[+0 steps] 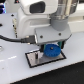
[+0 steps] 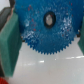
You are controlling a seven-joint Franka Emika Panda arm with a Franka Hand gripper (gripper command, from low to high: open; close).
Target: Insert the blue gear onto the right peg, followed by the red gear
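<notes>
The blue gear (image 2: 46, 27) fills the wrist view, its toothed rim pressed between two green finger pads (image 2: 9, 42). My gripper (image 2: 45, 42) is shut on it. In the exterior view the blue gear (image 1: 51, 51) hangs under the gripper (image 1: 50, 47), low over the grey plate with a black border (image 1: 35, 60). The gear's centre hole (image 2: 50, 19) looks light grey inside a dark ring. The right peg is hidden by the gear and fingers. A red sliver (image 2: 2, 80) shows at the edge of the wrist view; it may be the red gear.
The white arm body (image 1: 35, 22) and a black cable (image 1: 12, 37) hang above the plate toward the exterior view's left. The plate lies on a white table (image 1: 70, 67).
</notes>
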